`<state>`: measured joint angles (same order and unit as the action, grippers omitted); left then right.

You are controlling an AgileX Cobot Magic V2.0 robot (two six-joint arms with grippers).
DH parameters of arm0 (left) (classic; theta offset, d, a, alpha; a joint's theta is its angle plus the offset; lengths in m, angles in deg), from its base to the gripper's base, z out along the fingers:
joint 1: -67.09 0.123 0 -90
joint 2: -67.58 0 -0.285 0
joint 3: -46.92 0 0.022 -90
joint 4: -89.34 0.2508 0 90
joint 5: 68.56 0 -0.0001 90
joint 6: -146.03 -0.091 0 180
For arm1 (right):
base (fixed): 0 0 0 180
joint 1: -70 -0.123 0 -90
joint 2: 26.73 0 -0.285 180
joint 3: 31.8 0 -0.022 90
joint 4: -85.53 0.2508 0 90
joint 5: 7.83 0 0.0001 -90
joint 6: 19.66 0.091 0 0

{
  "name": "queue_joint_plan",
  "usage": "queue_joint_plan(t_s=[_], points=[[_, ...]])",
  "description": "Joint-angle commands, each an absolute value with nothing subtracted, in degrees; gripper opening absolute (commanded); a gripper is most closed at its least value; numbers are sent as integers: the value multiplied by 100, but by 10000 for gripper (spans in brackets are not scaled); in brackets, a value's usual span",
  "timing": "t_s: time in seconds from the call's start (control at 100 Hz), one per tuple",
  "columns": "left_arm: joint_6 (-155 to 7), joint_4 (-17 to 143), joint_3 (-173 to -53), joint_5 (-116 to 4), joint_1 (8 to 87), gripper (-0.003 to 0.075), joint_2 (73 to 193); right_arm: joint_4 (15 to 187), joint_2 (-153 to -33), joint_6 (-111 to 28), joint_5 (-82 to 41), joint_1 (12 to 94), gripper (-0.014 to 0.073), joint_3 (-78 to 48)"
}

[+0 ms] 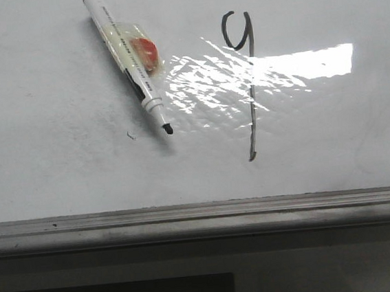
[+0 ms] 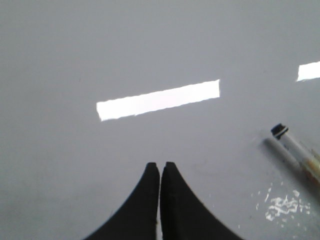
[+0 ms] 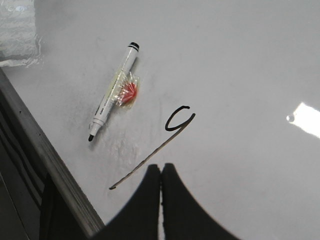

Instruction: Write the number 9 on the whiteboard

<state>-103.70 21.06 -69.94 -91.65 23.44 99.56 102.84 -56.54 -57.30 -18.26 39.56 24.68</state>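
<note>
The whiteboard (image 1: 59,166) fills the front view, glossy with wrinkled film. The number 9 (image 1: 245,79) is drawn on it in dark marker, a small loop above a long tail. It also shows in the right wrist view (image 3: 170,135). A white marker pen (image 1: 126,59) with a black tip and a red-and-clear wrap lies uncapped on the board left of the 9. It shows in the right wrist view (image 3: 112,90) and partly in the left wrist view (image 2: 295,150). My left gripper (image 2: 160,164) is shut and empty above bare board. My right gripper (image 3: 161,166) is shut and empty beside the 9's tail.
A grey metal edge rail (image 1: 202,218) runs along the board's near side, also in the right wrist view (image 3: 45,160). Bright lamp reflections (image 1: 297,63) lie across the film. A tiny scratch mark (image 1: 131,135) sits near the pen tip.
</note>
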Motion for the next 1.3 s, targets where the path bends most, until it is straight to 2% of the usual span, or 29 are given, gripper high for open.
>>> queue_joint_plan(t_s=[0.0,0.14,0.29,0.69,1.29], points=[[-8283,3904,-6620,-8496,3176,-20,9759,10285,-5688,-5702,-1355,3983,-61,2312],[-4837,7239,-5979,-8107,4273,-20,9244,10285,-5688,-5702,-1355,3983,-61,2312],[-3160,9057,-5554,-8075,4914,-20,8624,10285,-5688,-5702,-1355,3983,-61,2312],[-3124,9123,-5481,-5258,5660,-20,7548,10285,-5688,-5702,-1355,3983,-61,2312],[-3124,9123,-5481,-5273,5672,-20,7369,10285,-5688,-5702,-1355,3983,-61,2312]])
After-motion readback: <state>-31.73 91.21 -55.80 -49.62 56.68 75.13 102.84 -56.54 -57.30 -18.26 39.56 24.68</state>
